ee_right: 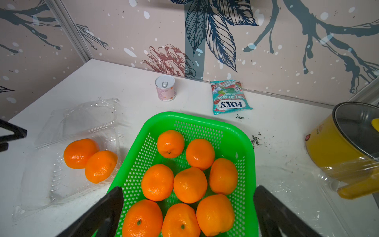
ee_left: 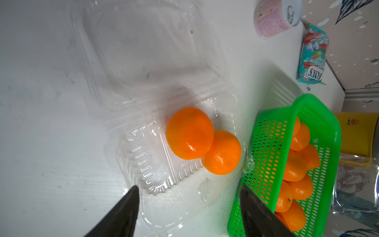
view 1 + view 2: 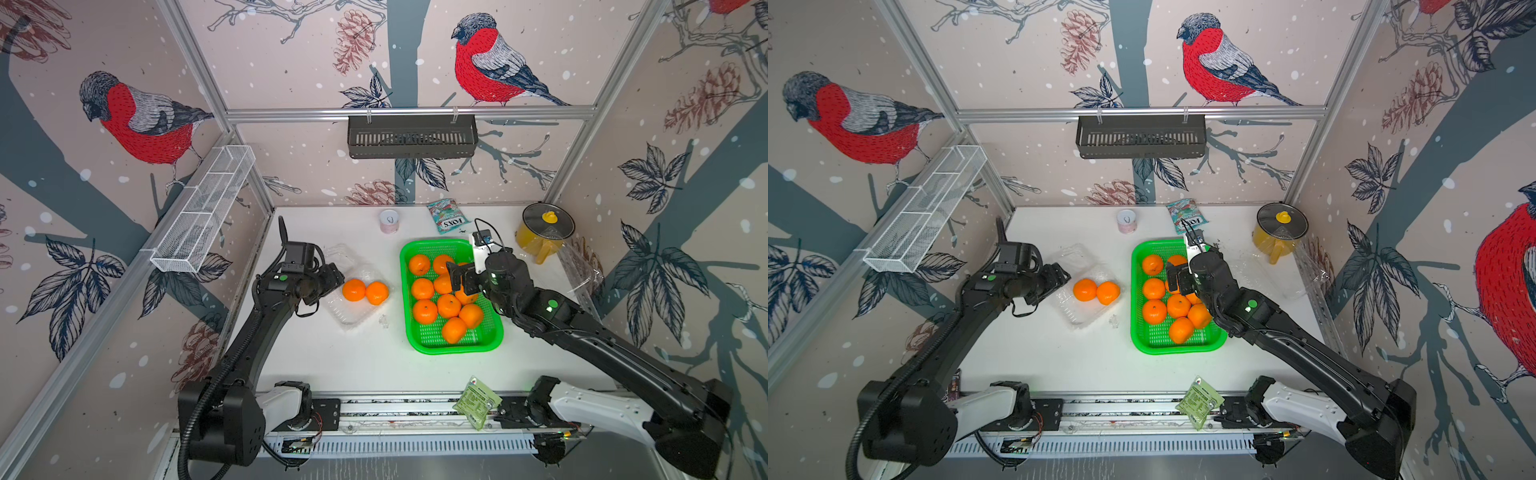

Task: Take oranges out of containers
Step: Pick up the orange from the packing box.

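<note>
Two oranges point(image 3: 354, 289) point(image 2: 189, 133) lie side by side in an open clear container point(image 3: 349, 318) point(image 2: 147, 164) at centre left, its lid folded back. My left gripper point(image 3: 334, 278) point(image 2: 188, 188) hangs just left of them, open, nothing between its fingers. Several more oranges point(image 3: 424, 311) point(image 1: 189, 184) fill a green perforated tray point(image 3: 453, 349) point(image 1: 205, 121). My right gripper point(image 3: 457, 282) point(image 1: 188, 189) hovers over that tray, open and empty. A second clear container point(image 3: 582, 270) point(image 1: 348, 178) lies by the right wall; no fruit shows in it.
A yellow pot point(image 3: 540, 237) with a glass lid stands at the back right. A pink can point(image 3: 389, 221) and a candy bag point(image 3: 448, 216) sit along the back edge. A green packet point(image 3: 476, 401) rests on the front rail. A black basket point(image 3: 411, 137) hangs on the back wall.
</note>
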Available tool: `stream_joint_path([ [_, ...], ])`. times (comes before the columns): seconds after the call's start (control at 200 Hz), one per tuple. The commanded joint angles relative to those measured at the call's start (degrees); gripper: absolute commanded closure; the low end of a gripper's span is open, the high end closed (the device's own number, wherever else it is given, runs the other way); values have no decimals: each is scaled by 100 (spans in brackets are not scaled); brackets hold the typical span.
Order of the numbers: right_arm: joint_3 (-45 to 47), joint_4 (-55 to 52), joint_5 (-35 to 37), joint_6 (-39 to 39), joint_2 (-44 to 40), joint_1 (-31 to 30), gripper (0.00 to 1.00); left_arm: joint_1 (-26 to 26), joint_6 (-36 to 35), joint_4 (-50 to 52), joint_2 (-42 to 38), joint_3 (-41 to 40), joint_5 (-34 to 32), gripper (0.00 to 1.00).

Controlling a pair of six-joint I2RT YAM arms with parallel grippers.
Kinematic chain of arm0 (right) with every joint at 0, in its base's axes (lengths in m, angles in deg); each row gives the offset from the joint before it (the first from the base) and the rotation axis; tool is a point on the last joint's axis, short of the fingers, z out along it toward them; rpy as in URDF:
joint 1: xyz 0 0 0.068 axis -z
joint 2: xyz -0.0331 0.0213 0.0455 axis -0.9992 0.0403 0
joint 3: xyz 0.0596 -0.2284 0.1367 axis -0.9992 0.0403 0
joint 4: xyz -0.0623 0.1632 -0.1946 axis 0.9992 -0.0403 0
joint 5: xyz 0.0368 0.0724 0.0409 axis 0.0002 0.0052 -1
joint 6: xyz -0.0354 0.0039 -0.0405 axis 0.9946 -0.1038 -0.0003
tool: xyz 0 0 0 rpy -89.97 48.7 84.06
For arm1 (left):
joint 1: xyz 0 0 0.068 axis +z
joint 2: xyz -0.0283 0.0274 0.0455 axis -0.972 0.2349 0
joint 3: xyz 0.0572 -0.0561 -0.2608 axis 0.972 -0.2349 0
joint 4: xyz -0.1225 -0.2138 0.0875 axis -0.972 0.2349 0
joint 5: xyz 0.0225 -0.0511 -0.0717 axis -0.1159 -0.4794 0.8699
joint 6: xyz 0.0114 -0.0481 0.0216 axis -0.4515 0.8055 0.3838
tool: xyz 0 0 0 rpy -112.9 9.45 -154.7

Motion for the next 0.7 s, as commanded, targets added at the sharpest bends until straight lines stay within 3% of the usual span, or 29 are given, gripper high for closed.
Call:
stream_joint_path([
  [0.0,128,212,-287,6,-83,30,0,-255,1013,-781,-176,-350,154,25],
  [0.19,419,314,-342,-56,-342,41,0,-929,1410,-853,119,-19,-358,25],
  [0.52,526,326,-556,-208,-465,126,0,-966,2577,-2028,416,-744,-382,25],
  [0.69,595,410,-614,-228,-440,148,1,-967,2855,-2170,823,-654,-270,25],
])
